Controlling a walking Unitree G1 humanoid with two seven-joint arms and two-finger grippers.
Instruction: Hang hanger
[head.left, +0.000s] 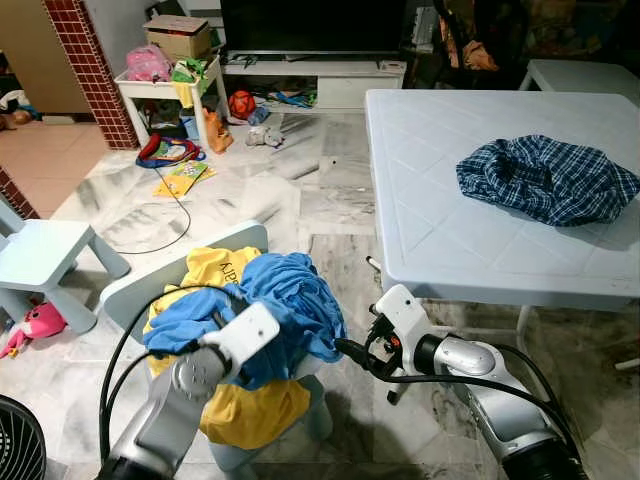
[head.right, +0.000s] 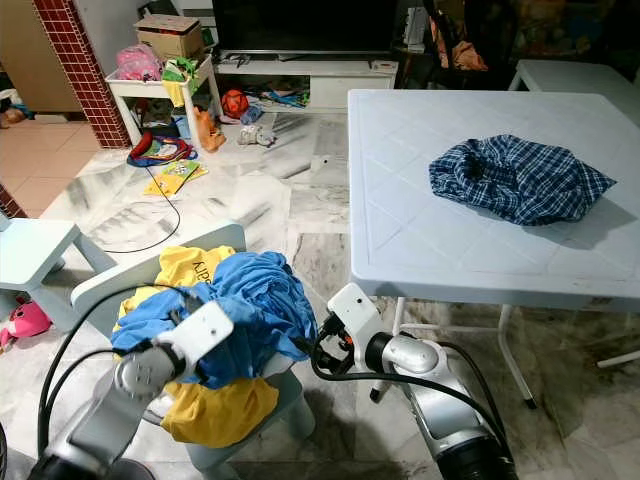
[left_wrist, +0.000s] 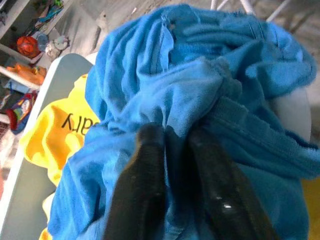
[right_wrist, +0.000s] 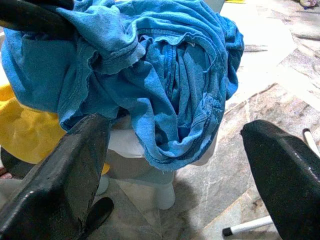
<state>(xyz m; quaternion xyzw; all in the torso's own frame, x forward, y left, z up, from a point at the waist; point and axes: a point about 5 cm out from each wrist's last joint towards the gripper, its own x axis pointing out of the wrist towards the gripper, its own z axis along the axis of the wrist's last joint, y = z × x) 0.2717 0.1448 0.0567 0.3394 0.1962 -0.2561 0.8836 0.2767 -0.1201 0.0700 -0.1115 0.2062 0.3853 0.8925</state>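
A blue shirt (head.left: 290, 300) lies bunched on top of a yellow shirt (head.left: 250, 410), both heaped on a small pale chair (head.left: 185, 262) in front of me. My left gripper (left_wrist: 175, 135) is pushed into the top of the blue shirt, its two black fingers shut on a fold of the cloth. My right gripper (head.left: 350, 352) is low at the right side of the heap, just beside the hanging edge of the blue shirt (right_wrist: 170, 100). Its fingers (right_wrist: 75, 165) stand wide open with nothing between them.
A white folding table (head.left: 450, 230) stands close on the right with a plaid shirt (head.left: 545, 178) on it. A small pale stool (head.left: 40, 255) is to the left, a fan (head.left: 15, 440) at the lower left. Toys and a cable litter the marble floor beyond.
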